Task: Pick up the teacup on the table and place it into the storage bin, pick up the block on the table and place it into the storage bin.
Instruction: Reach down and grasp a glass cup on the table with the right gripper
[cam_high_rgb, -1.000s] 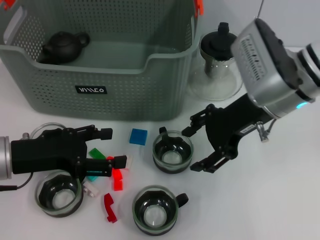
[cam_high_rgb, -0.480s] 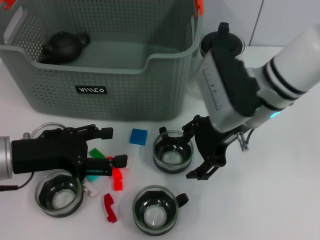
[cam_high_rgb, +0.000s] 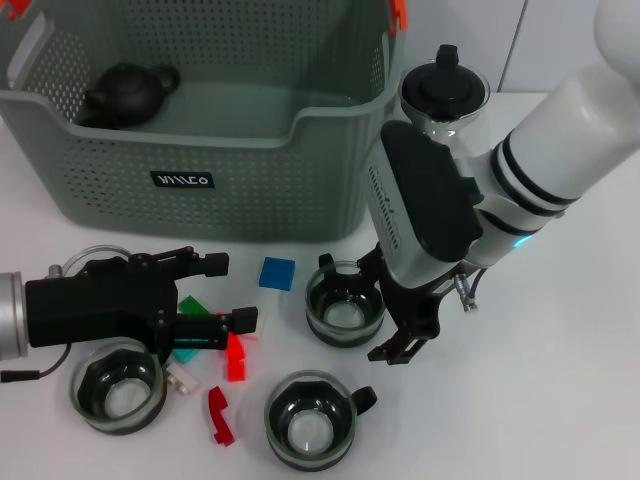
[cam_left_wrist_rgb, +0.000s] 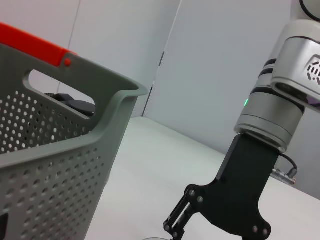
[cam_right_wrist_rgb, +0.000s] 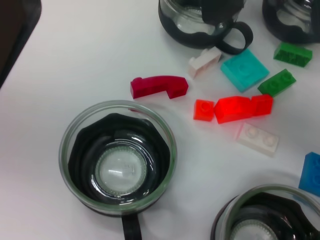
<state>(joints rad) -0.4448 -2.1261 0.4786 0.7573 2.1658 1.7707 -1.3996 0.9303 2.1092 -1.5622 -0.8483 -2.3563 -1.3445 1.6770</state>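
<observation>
Right gripper (cam_high_rgb: 390, 305) jaws spread, just beside middle teacup (cam_high_rgb: 345, 306); left gripper (cam_high_rgb: 225, 292) jaws spread over blocks (cam_high_rgb: 235, 357) on surface (cam_high_rgb: 560, 380)

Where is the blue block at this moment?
In the head view the blue block lies on the table, just in front of the storage bin, between the left hand and the middle teacup.

You find one piece of lettering only: a small black label (cam_high_rgb: 181, 180) with white characters on the front wall of the storage bin (cam_high_rgb: 300, 190). Its stylised characters cannot be read with certainty.
</observation>
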